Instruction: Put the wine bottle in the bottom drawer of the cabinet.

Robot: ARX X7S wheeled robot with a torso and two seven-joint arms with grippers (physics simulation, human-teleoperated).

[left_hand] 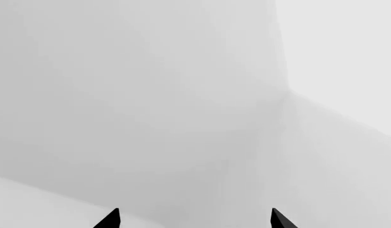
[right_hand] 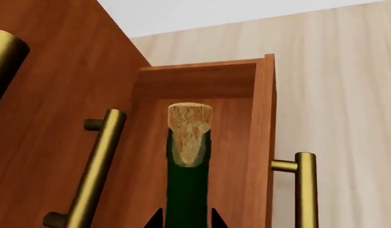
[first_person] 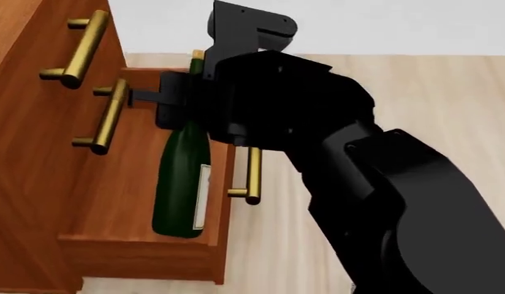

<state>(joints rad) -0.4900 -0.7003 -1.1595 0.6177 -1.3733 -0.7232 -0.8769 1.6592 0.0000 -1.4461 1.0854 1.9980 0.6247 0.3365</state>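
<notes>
The dark green wine bottle (first_person: 181,184) stands nearly upright inside the pulled-out bottom drawer (first_person: 138,257) of the reddish-brown cabinet (first_person: 32,159); its base is low in the drawer. My right gripper (first_person: 183,101) is shut on the bottle's neck. In the right wrist view the neck (right_hand: 188,190) and tan cork (right_hand: 190,126) rise between the fingertips of that gripper (right_hand: 188,219), over the open drawer (right_hand: 262,118). My left gripper (left_hand: 194,218) is open and empty, facing blank grey surfaces. It is out of the head view.
The drawer's brass handle (first_person: 252,174) juts toward my right arm. The two upper drawers' brass handles (first_person: 76,49) (first_person: 105,119) stick out just left of the bottle. Pale wood floor (first_person: 399,79) lies to the right.
</notes>
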